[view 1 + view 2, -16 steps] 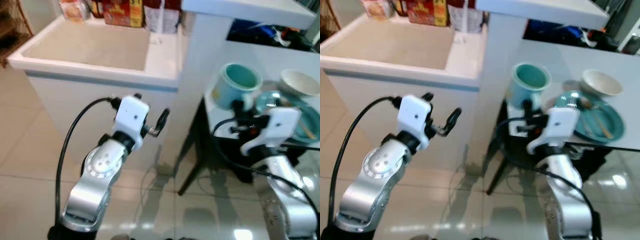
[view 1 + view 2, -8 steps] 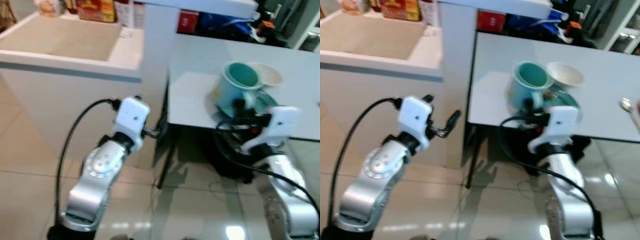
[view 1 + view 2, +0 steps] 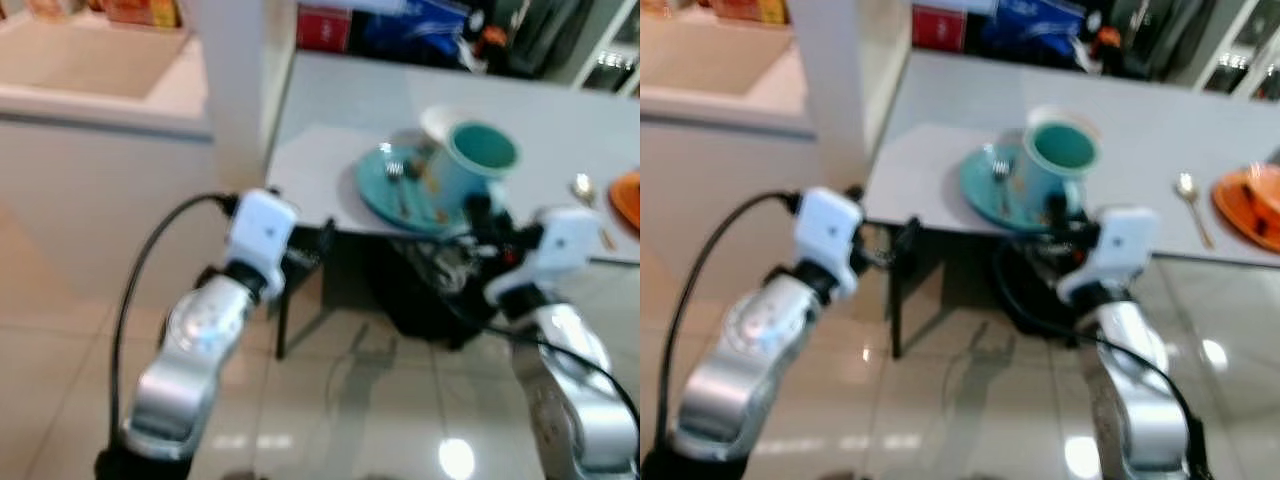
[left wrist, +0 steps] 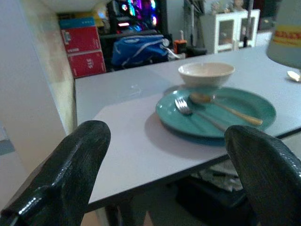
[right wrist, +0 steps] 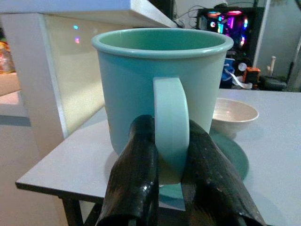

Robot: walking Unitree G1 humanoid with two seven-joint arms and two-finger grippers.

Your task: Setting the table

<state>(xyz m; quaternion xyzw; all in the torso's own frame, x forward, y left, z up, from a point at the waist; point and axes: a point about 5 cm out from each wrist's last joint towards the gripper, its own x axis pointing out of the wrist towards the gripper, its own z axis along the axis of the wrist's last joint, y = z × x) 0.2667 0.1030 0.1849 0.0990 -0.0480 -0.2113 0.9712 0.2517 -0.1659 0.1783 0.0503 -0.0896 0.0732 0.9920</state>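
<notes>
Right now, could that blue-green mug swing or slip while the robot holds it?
Maybe a little. The right hand pinches only the handle of the mug, so it might swing. It looks stiff and smooth, possibly slippery. It's held upright, so probably steady if moved slowly.

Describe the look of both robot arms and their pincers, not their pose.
Both arms are silver metal with rounded joint housings; the left arm shows small bolt holes on its joint. Each wrist carries a white boxy block with a black cable looping from it. The left pincer and right pincer each have two thick, glossy black fingers.
</notes>
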